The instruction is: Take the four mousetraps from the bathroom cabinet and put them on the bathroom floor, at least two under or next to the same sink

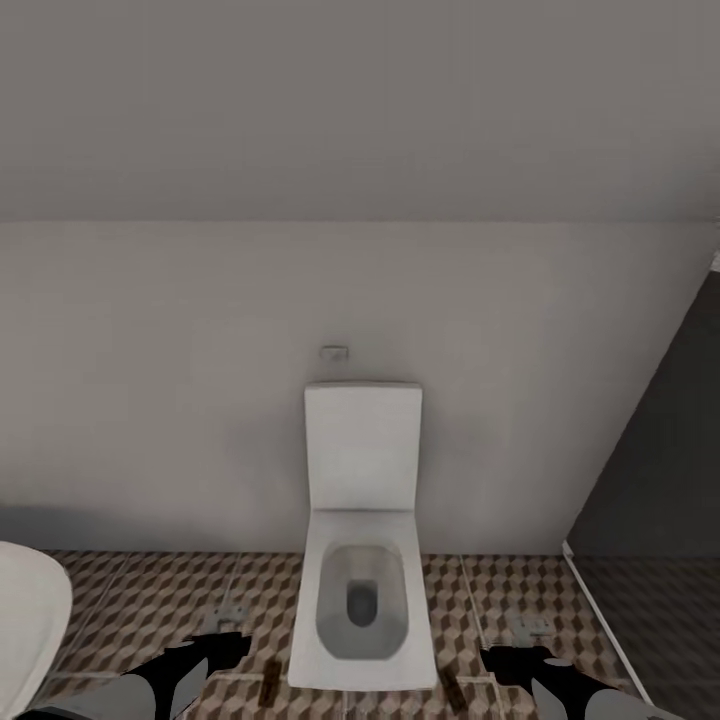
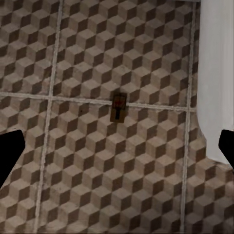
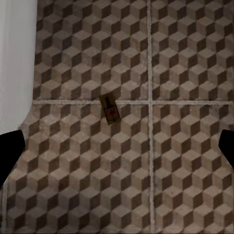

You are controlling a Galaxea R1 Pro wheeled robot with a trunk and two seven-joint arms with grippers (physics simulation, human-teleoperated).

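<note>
Two mousetraps (image 1: 268, 683) (image 1: 452, 690) lie on the bathroom floor (image 1: 140, 600), flanking the toilet (image 1: 362, 600). Both the left end effector (image 1: 228, 645) and the right end effector (image 1: 505, 662) hover spread, empty.

Cut off at the frame edges

Beside the toilet (image 1: 362, 560), both arms run off the bottom edge; a white basin (image 1: 28, 620) is half cropped; each wrist view catches mere black slivers of fingertips (image 2: 10, 153).
</note>
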